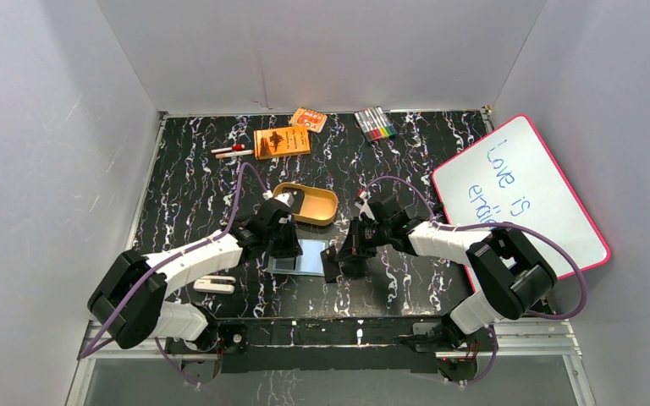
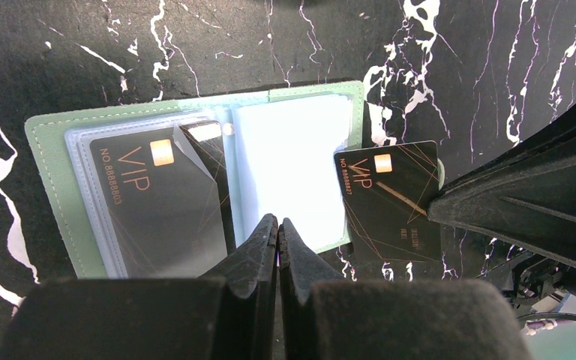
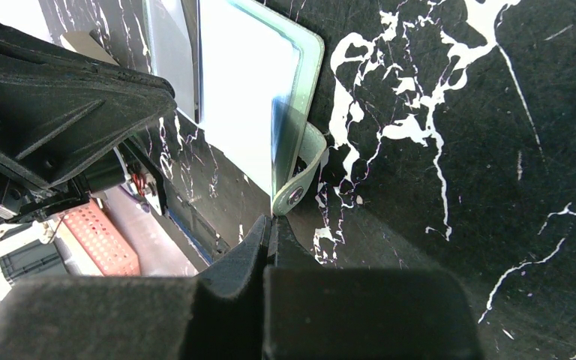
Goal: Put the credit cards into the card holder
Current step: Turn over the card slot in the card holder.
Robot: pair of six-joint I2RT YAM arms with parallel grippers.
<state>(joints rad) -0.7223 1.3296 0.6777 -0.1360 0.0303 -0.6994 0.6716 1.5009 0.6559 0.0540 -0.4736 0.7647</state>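
Note:
The pale green card holder (image 2: 52, 172) lies open on the black marbled table, also seen from above (image 1: 309, 259). One black VIP credit card (image 2: 157, 202) sits in its left clear sleeve, with another card's corner (image 2: 208, 146) behind it. My left gripper (image 2: 279, 225) is shut with nothing between its tips, which rest over the holder's white right page (image 2: 289, 157). My right gripper (image 3: 270, 223) is shut on the right edge of a second black credit card (image 2: 386, 202), held at the holder's right edge. From the right wrist this card (image 3: 281, 142) shows nearly edge-on beside the holder's snap tab (image 3: 298, 191).
A gold oval tin (image 1: 307, 203) stands just behind the holder. At the back lie an orange booklet (image 1: 282, 141), a small orange pack (image 1: 308, 119), pens (image 1: 231, 150) and markers (image 1: 375, 123). A whiteboard (image 1: 516, 199) leans at right. A white object (image 1: 214, 284) lies at front left.

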